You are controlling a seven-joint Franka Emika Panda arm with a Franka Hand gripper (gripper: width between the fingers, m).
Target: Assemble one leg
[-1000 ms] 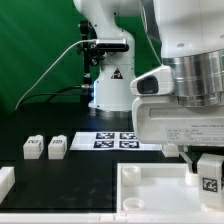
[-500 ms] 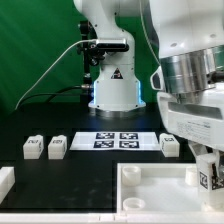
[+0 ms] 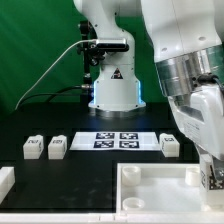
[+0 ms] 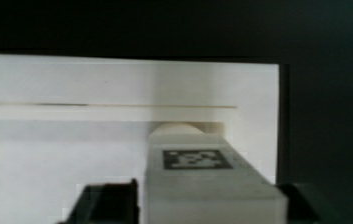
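The leg (image 4: pixel 198 165) is held between the dark fingers (image 4: pixel 109 205) of the gripper (image 4: pixel 203 208), which is closed narrowly on two opposite sides. In the exterior view the leg is found at the lower right edge (image 3: pixel 213 179), low over the right part of the panel (image 3: pixel 150 192); whether it touches the panel cannot be told. It is judged to be light, stiff moulded plastic with smooth faces that could slip or twist under a loose grip. It is therefore best taken across its flat sides, as it is here, with the tagged face left uncovered and the far end left free. At the lower left of the exterior view a white block (image 3: pixel 5 181) is cut by the frame. Two loose legs (image 3: pixel 33 147) are set side by side on the black table (image 3: pixel 80 175), well apart from the work. The marker board (image 3: pixel 118 140) lies at the middle, in front of the robot base (image 3: pixel 112 90). A third loose leg (image 3: pixel 170 144) stands just behind the panel, near the arm, and could be brushed by it. The panel's raised rim (image 3: pixel 160 169) is judged the nearest obstacle to the held leg.
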